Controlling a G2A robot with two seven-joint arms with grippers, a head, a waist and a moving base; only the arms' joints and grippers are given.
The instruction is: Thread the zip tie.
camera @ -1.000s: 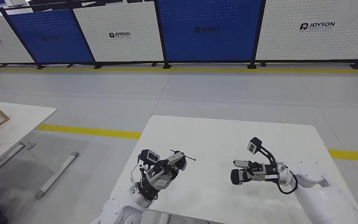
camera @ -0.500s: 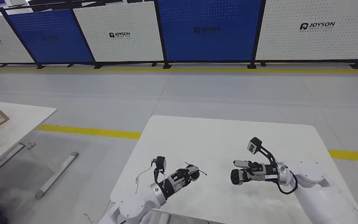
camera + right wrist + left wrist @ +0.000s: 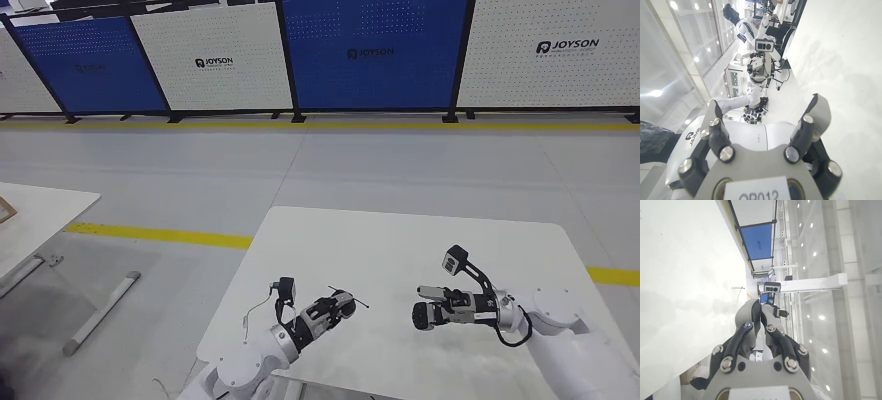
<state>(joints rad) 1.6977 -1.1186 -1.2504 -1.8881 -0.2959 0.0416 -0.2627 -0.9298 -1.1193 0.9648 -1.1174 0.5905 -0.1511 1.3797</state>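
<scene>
A thin black zip tie (image 3: 348, 297) sticks out of my left gripper (image 3: 338, 304), which is shut on it and hovers over the white table (image 3: 400, 240) near its front left. In the left wrist view the tie (image 3: 739, 294) shows as a fine dark line just past the closed fingertips (image 3: 755, 306). My right gripper (image 3: 421, 316) stands open at the same height, a short way to the right, facing the left one. Its fingers (image 3: 816, 103) are spread wide with nothing between them. The left gripper (image 3: 758, 70) appears just beyond the open fingers in the right wrist view.
The table's front edge (image 3: 330, 380) runs close under both arms. Another white table (image 3: 40, 215) stands off to the left across the floor. Blue and white partition panels (image 3: 370, 55) line the back of the room.
My left arm has swung down and to the right with the zip tie, bringing its gripper closer to the right one. The right arm has not moved.
</scene>
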